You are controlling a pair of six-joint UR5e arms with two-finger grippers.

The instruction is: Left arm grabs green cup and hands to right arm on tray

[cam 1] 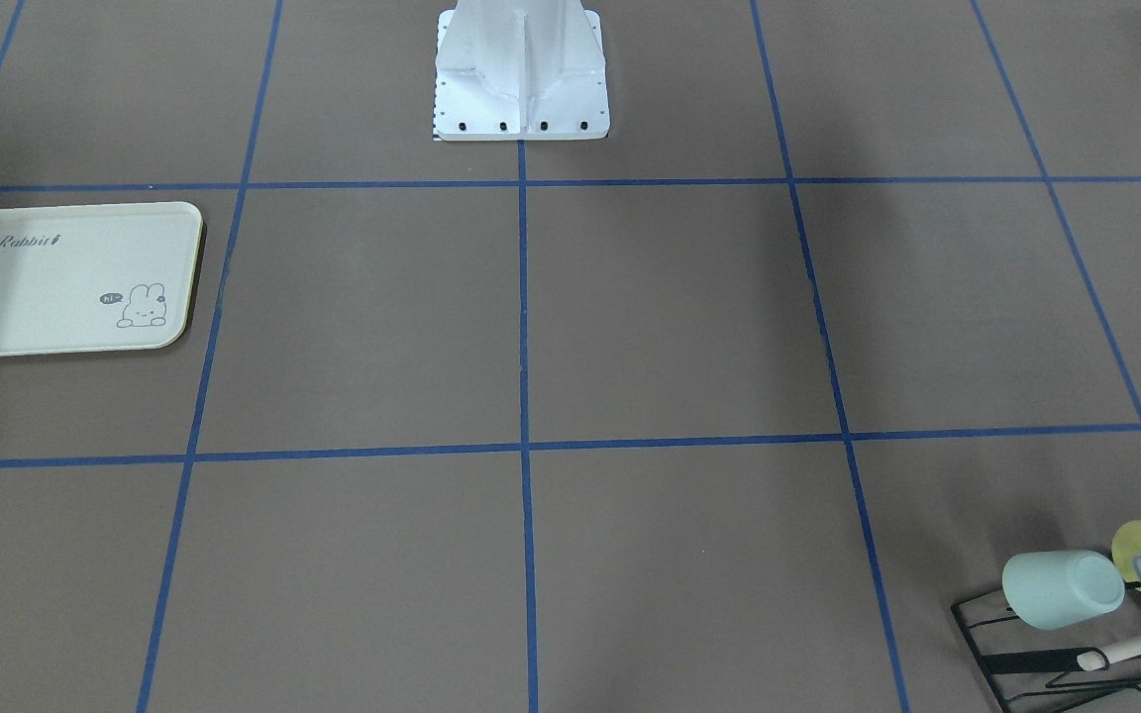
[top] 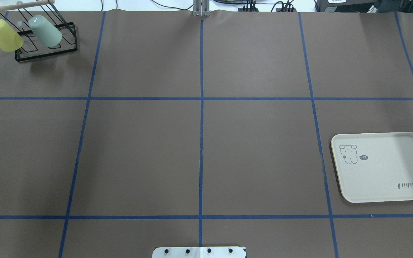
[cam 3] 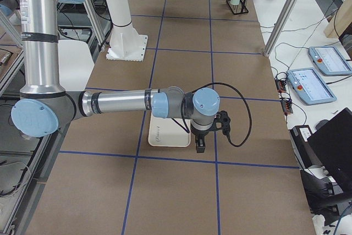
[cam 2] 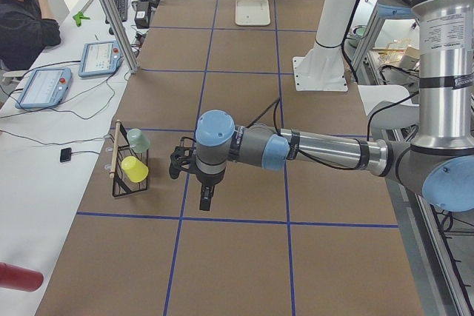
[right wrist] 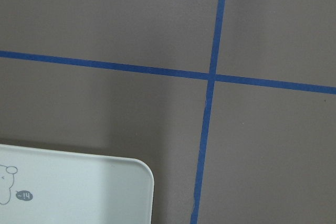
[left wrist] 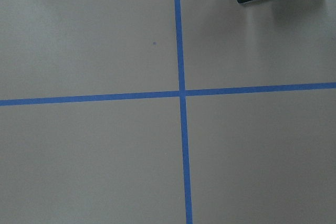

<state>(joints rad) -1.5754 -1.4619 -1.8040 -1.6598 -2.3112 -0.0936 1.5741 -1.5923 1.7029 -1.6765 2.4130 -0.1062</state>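
A yellow cup on a wire rack
The cup sits tilted on the black rack, near a corner of the brown, blue-taped table.

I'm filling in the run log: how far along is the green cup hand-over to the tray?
Nothing looks done yet. The green cup hangs tilted on the black wire rack beside the yellow cup, ungrasped. In hand: the left pincer hangs near the rack, and the right pincer hangs by the tray. Left to do: the grasp, the hand-over and the placing on the tray, which holds no cup.
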